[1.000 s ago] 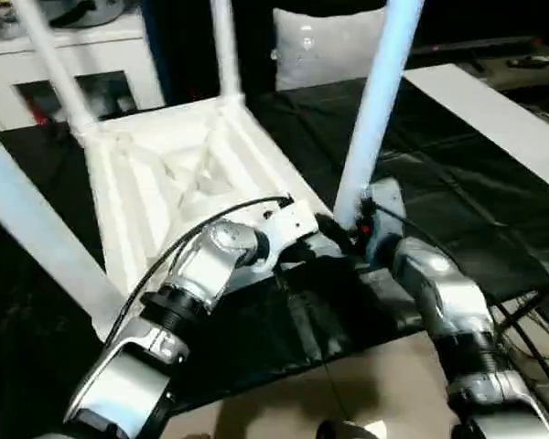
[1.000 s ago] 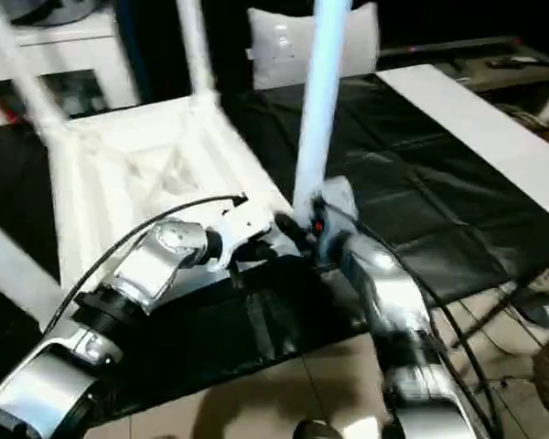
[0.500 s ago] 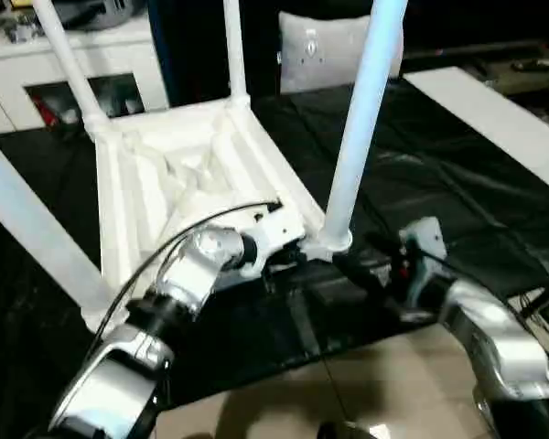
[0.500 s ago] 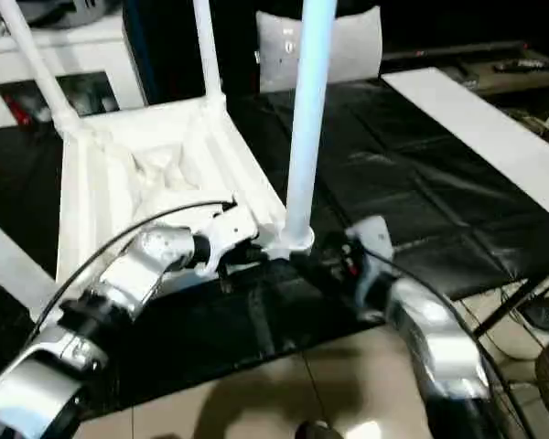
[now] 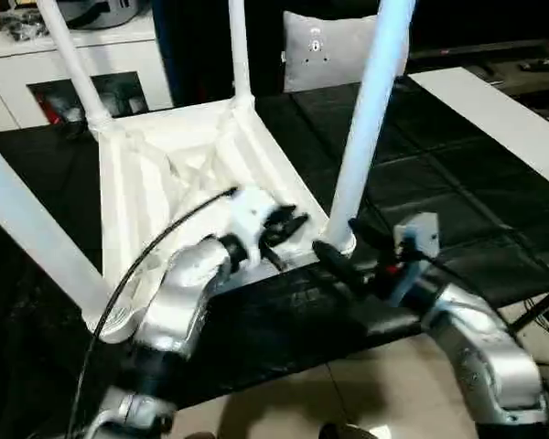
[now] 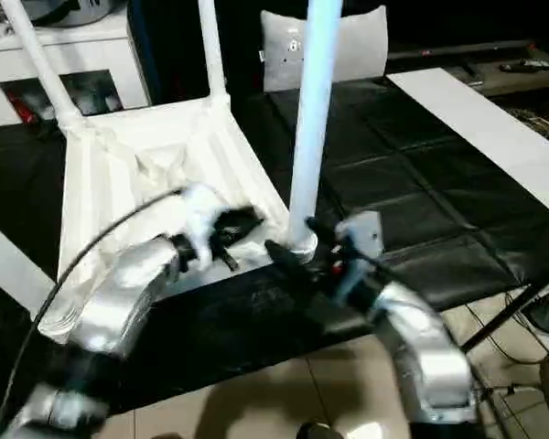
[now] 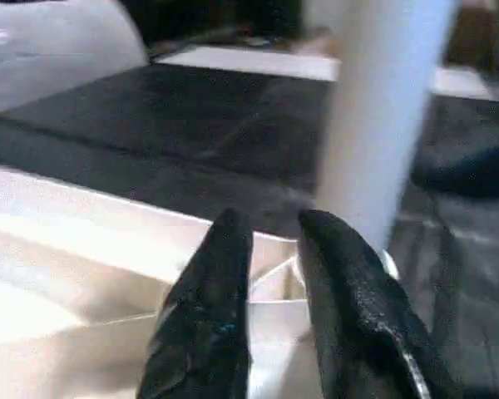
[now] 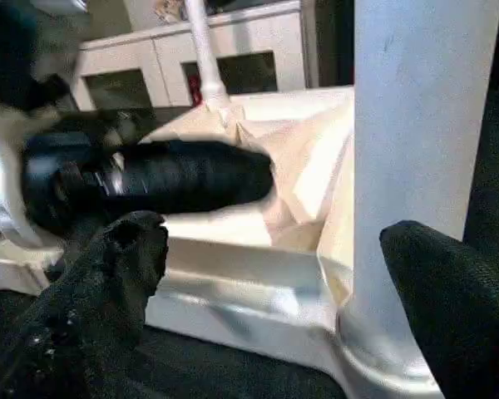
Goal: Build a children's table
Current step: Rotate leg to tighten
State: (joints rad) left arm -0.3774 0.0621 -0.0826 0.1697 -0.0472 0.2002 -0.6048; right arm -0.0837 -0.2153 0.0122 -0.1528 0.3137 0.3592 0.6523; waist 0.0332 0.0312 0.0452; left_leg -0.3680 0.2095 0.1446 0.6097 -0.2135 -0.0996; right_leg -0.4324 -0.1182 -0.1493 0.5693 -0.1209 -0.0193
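So from my head cam: the table top [image 5: 178, 174] is lying upside down on the black mat [image 5: 457, 183], ribbed side up, and all four legs are standing up out of the corner sockets. The nearest leg [image 5: 366, 119] rises just ahead of my right gripper [image 5: 343, 251], which sits at the foot of it with its fingers spread wide and nothing between them. My left gripper [image 5: 284, 227] hangs over the near edge of the top, just to the left of that same leg.

Left wrist cam: my two fingers [image 7: 212, 316] are only a little apart, holding nothing, with the top's rim right under them and the leg just past the tips.

Right wrist cam: fingers [image 8: 108, 283] wide apart, the leg's base and its socket [image 8: 382, 366] off toward one finger, not squeezed. My other arm crosses in front.

My read: the last leg looks seated, so I'm at the checking stage. Next I'd want to close the right fingers around the leg near the socket and press it down, while the left steadies the rim so the top doesn't skid on the mat.
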